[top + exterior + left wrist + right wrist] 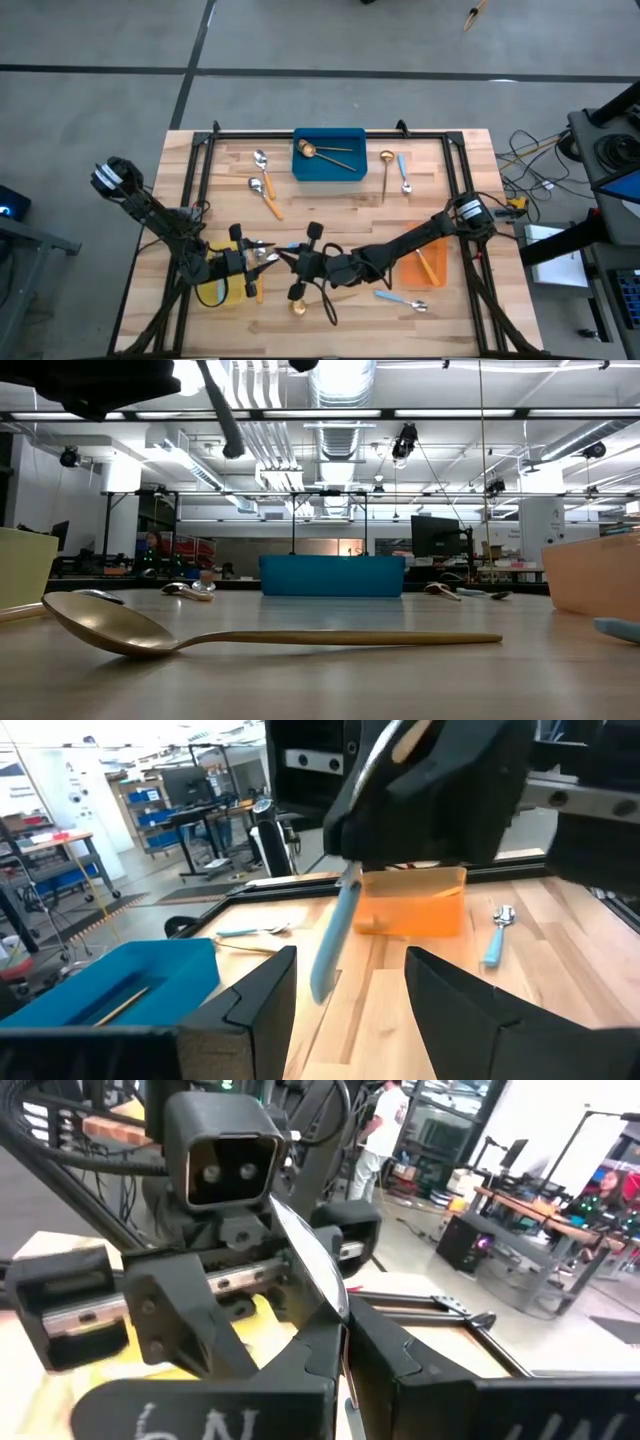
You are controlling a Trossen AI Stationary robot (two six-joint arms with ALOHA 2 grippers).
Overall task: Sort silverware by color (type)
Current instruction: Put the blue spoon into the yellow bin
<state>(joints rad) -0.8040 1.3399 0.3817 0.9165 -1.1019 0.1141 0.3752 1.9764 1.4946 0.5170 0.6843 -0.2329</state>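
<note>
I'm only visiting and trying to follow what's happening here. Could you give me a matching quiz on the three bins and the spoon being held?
1. blue bin
2. orange bin
3. yellow bin
4. blue-handled spoon

A. partly under the left arm
B. holds gold spoons
C. gripped in the right arm's jaws
D. holds an orange-handled spoon

Pairs: 1-B, 2-D, 3-A, 4-C
</note>
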